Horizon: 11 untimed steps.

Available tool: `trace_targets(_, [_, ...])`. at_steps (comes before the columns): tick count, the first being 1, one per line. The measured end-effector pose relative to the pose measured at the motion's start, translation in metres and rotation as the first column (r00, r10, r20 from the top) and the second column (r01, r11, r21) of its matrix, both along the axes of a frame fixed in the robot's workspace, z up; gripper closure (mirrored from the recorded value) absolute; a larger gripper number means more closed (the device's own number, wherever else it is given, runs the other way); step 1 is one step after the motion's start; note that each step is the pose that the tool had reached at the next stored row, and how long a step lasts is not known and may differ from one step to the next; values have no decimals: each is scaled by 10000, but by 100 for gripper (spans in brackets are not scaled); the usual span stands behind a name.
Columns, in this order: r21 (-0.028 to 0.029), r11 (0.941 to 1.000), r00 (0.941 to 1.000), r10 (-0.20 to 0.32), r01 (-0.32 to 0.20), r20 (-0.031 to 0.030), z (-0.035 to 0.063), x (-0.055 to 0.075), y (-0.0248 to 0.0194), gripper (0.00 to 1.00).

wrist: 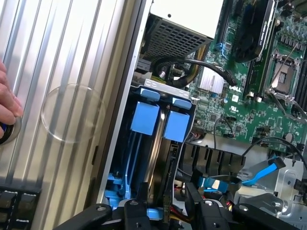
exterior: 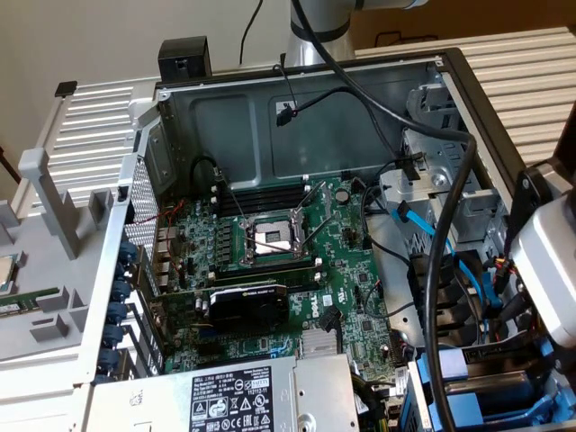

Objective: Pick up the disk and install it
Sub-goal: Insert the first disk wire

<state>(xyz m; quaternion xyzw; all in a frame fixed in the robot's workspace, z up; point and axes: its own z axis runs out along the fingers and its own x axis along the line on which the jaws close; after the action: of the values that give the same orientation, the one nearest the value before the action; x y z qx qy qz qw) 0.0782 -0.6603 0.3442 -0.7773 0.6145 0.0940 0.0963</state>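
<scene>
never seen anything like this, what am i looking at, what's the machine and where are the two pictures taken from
This is an open desktop computer case with a robot arm working on it. The exterior view comes from a camera off the arm, looking down into the case. It shows the green motherboard, the black graphics card and the grey power supply with its sticker. The wrist view comes from a camera on the arm's wrist. It looks past the gripper, which hangs right over the blue drive bay. A person's hand is at the ribbed metal panel beside the case. I cannot tell whether the gripper holds anything.
</scene>
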Motion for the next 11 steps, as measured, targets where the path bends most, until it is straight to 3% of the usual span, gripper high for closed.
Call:
trace_targets(7, [41,10000,10000,3,-2,-80,-9,15,0,59])
trace_targets(8, [47,10000,10000,5,-4,-98,-9,18,-1,66])
trace_targets(11, [73,10000,9999,4,-3,-166,-13,68,-8,66])
